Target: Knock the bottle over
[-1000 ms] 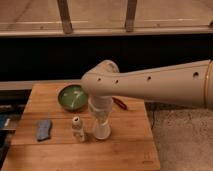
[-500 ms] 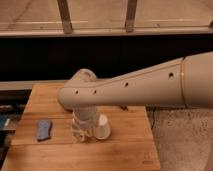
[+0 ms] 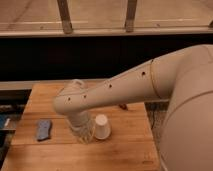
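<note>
My gripper (image 3: 83,131) hangs down from the pale arm (image 3: 115,90) that crosses the view from the right. It sits low over the wooden table (image 3: 125,150), just left of the white paper cup (image 3: 102,126) and close against it. The bottle is not clearly in view. It stood where the gripper is now, and the gripper covers that spot. I cannot tell whether the bottle is upright or down.
A blue-grey cloth-like object (image 3: 44,129) lies on the left of the table. A small red item (image 3: 122,106) shows just under the arm. A dark ledge and a railing run behind the table. The floor is to the right.
The arm has swung further left and down. The gripper now covers the spot where the bottle stood and the green bowl is hidden behind the arm. The cup stays upside down.
</note>
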Action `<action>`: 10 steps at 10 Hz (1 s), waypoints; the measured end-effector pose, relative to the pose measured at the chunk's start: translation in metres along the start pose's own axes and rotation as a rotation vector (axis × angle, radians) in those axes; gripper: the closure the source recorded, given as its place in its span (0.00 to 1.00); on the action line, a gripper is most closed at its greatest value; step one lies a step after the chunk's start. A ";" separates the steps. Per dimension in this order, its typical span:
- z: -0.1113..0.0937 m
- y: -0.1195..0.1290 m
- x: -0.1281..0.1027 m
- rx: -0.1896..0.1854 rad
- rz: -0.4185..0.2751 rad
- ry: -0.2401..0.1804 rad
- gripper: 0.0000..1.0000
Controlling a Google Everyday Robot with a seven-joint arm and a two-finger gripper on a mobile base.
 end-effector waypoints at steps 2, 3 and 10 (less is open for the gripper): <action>0.008 -0.006 -0.007 -0.023 0.006 0.011 1.00; 0.012 -0.009 -0.013 -0.034 0.007 0.015 1.00; 0.007 0.010 -0.083 -0.055 -0.070 -0.062 1.00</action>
